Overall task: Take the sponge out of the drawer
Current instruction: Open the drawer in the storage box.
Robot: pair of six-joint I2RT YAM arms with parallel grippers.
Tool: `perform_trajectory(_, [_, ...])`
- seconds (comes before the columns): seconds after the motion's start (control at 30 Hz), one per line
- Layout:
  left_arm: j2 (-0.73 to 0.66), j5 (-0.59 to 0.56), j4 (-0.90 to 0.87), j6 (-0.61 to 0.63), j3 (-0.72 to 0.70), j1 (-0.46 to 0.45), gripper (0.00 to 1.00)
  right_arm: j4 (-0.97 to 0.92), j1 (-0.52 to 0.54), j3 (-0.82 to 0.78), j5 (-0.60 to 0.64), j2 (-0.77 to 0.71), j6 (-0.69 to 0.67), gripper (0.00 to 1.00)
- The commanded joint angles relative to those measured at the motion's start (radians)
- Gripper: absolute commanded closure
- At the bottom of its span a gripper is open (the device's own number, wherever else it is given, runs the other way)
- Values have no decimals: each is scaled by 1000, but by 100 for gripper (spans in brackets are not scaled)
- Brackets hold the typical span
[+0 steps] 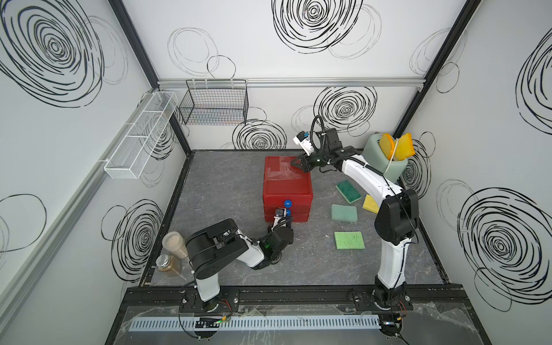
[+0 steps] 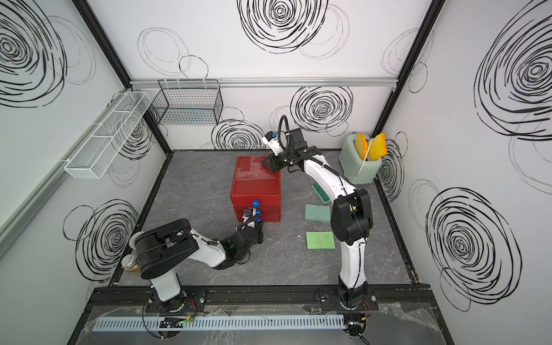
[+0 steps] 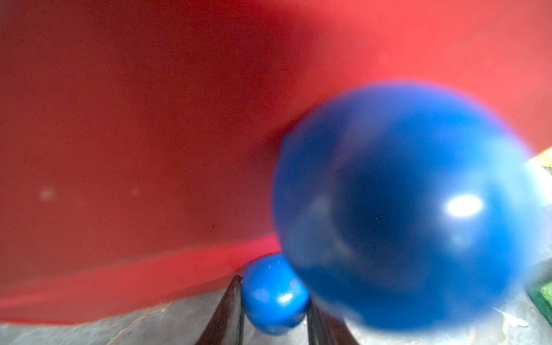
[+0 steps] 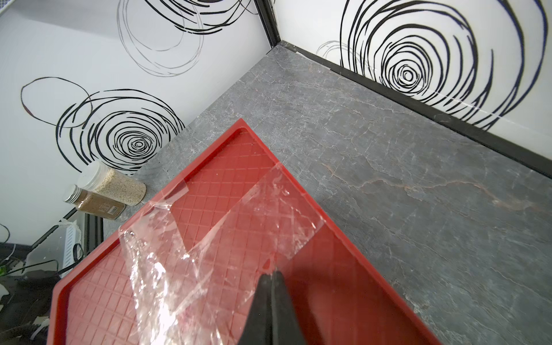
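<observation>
Fingers [image 4: 260,304] of right gripper [image 4: 272,273] clenched empty, tips pressing red drawer unit [image 1: 286,179] top, likely bracing it. Left gripper [image 3: 273,298] pinches bottom blue knob [image 3: 268,286] for the pull. All drawers closed; sponge presumably inside, not visible.

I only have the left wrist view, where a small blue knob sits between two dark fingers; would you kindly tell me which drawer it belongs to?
Observer: That knob is on the bottom drawer of the red drawer unit, which has three drawers stacked.
Operator: Thank you. Where is the right arm?
Observer: The right gripper is shut, with its tips on the unit's top, at a strip of clear tape.
Operator: Are any sponges lying outside?
Observer: Yes, four sponges lie on the table, on the right arm's side of the unit.
</observation>
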Motion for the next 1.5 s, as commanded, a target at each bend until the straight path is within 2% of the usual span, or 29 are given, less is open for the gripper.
perform_trajectory(0.0, [-60, -40, 1, -41, -49, 15, 100, -94, -18, -34, 28, 19, -11, 99])
perform_trajectory(0.27, [-188, -50, -43, -78, -179, -1, 100, -90, -31, -28, 27, 37, -13, 99])
perform_trajectory(0.53, [-215, -30, -55, -105, -219, -19, 100, -117, -31, 4, 48, 68, -29, 99])
perform_trajectory(0.73, [-244, -56, -51, -149, -275, -55, 100, -146, -50, 61, 57, 107, -41, 99])
perform_trajectory(0.97, [-334, -143, -151, -241, -314, -162, 100, -147, -63, 73, 54, 148, -50, 99])
perform_trajectory(1.27, [-454, -218, -383, -360, -300, -283, 98, -137, -64, 73, 47, 171, -51, 99])
perform_trajectory(1.47, [-457, -258, -485, -456, -283, -342, 97, -129, -62, 72, 38, 171, -51, 99])
